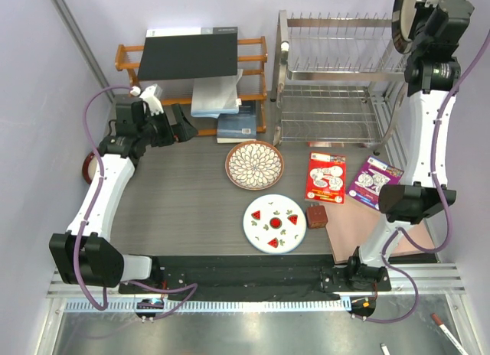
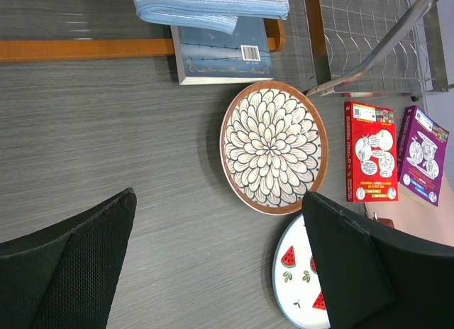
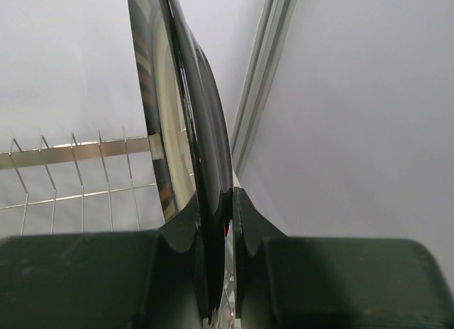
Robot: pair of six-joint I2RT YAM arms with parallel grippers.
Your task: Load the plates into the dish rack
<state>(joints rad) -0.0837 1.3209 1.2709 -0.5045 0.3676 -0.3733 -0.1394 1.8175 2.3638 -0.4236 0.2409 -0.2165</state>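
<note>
My right gripper (image 1: 416, 24) is raised at the far right, above the right end of the dish rack (image 1: 329, 79), and is shut on the rim of a dark brown plate (image 1: 399, 18) held on edge. In the right wrist view that plate (image 3: 186, 116) stands edge-on between the fingers of the right gripper (image 3: 230, 201), with the dish rack's wires (image 3: 71, 166) behind it. A petal-pattern plate (image 1: 254, 164) and a watermelon plate (image 1: 275, 223) lie flat on the table. My left gripper (image 2: 220, 198) stands open and empty, left of the petal-pattern plate (image 2: 274, 147) and the watermelon plate (image 2: 294, 272).
A maroon-rimmed plate (image 1: 89, 168) peeks out behind the left arm. A red card (image 1: 325, 177), a purple card (image 1: 374, 180) and a small brown cube (image 1: 316, 216) lie in front of the rack. An orange wooden shelf (image 1: 191, 64) with books and a cloth stands at the back left.
</note>
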